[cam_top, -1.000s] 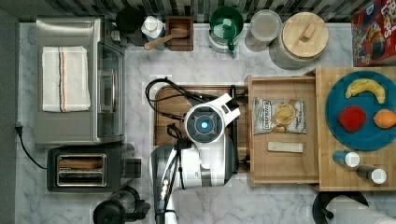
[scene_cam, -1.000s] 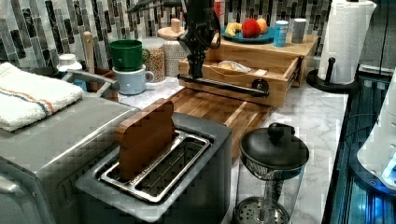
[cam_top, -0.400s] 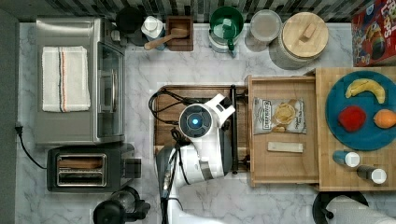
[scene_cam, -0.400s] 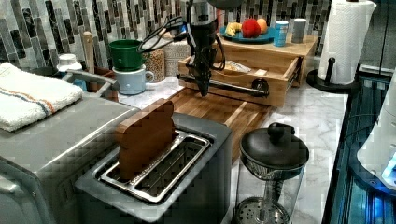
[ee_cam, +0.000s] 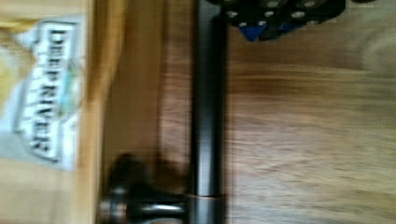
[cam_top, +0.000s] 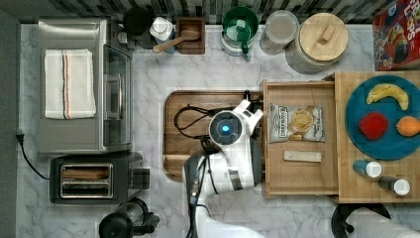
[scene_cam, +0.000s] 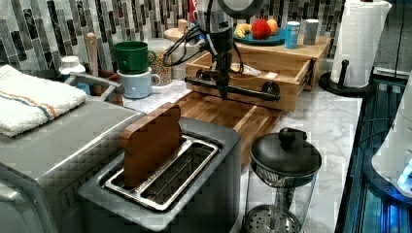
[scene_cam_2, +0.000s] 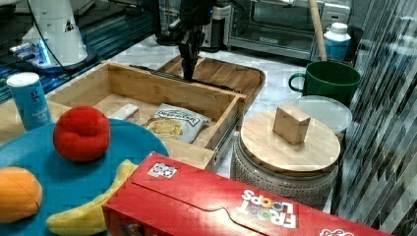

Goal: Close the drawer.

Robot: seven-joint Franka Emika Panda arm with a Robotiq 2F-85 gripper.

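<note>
i read the gripper (scene_cam: pixel 223 92) as hanging vertical at the drawer's black bar handle (scene_cam: pixel 233 89), over the dark cutting board (cam_top: pixel 185 134). its fingers are closed; whether they touch the bar i cannot tell.

in the top view the drawer (cam_top: pixel 297 171) lies at 3 o'clock from the gripper, pulled fully out from under the butcher-block top (cam_top: pixel 341 193) that carries the blue plate (cam_top: pixel 384 146). the handle's long axis runs 12 to 6 o'clock in the top view, square to the closing travel, which i judge to be toward 3 o'clock.

the chip bag (cam_top: pixel 296 123) and a small pale block (cam_top: pixel 302 156) lie flat inside, below the rims, so i expect no snag as the drawer goes in.

open room: the board at 9 o'clock is bare apart from the arm's cable (cam_top: pixel 190 116). the lidded ceramic jar (cam_top: pixel 317 42) stands at about 1 o'clock, close to the drawer's slide rail. the paper towel holder (scene_cam: pixel 357 43) stands clear at 6 o'clock.
</note>
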